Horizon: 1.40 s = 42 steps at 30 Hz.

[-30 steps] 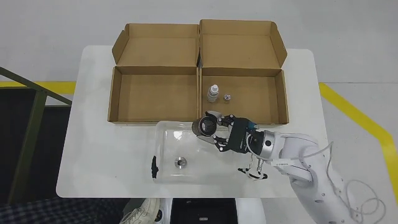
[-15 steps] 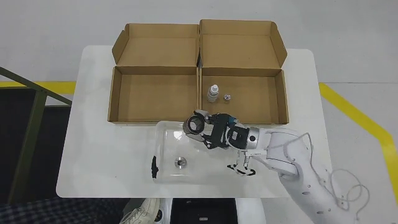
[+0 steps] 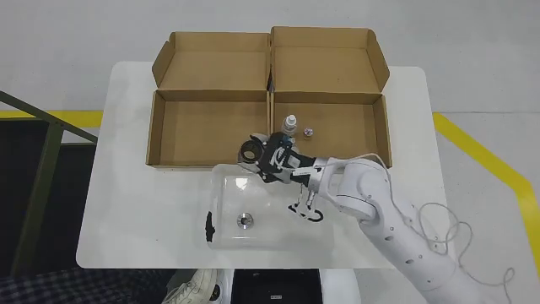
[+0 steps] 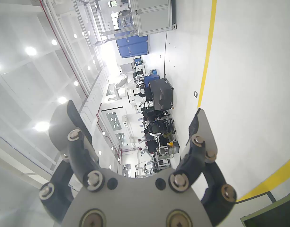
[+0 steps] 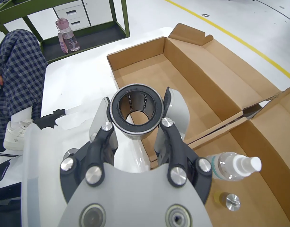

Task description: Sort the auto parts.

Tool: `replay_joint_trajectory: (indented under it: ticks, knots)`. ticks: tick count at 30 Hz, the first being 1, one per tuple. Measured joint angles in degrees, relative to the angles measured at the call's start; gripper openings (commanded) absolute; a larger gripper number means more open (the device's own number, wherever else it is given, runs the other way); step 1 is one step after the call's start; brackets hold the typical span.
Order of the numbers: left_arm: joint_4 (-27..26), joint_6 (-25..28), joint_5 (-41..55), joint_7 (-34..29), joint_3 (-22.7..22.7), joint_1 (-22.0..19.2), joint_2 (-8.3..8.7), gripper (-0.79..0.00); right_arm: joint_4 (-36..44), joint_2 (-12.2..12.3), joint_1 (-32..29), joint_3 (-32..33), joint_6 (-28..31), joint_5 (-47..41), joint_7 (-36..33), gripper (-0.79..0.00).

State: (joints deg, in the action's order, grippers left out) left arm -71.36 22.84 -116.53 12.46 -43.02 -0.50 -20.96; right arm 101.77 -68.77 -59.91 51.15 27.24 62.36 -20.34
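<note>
Right gripper (image 5: 137, 101) is clamped across the outer wall of a short, black-rimmed steel cylindrical bearing (image 5: 135, 130), bore facing outward. It hangs above the near corner of the open brown cardboard box (image 3: 202, 131) with nothing in it, just past the clear plastic tray (image 3: 232, 198). Judged: dense, rigid and smooth-skinned, so slip-prone. Hold mid-barrel, squarely, never by the rims. Left gripper (image 4: 134, 113) is spread wide, nothing between its fingers.
</note>
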Motion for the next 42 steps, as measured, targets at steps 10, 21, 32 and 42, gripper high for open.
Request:
replay_joint_trajectory:
  ticks: [10,21,32,42]
  knots:
    - [0.0,0.0,0.0,0.0,0.0,0.0,0.0,0.0,-4.3,-2.0,4.9,-3.3,-6.7,1.1,-2.6,-0.785]
    - [0.0,0.0,0.0,0.0,0.0,0.0,0.0,0.0,-8.7,-4.1,9.0,-7.1,-10.4,2.9,-6.1,-0.785]
    - [0.0,0.0,0.0,0.0,0.0,0.0,0.0,0.0,-13.5,-6.0,12.0,-9.2,-12.2,1.7,-11.0,-0.785]
    - [0.0,0.0,0.0,0.0,0.0,0.0,0.0,0.0,-16.1,-7.4,13.7,-10.3,-12.2,0.8,-13.9,-0.529]
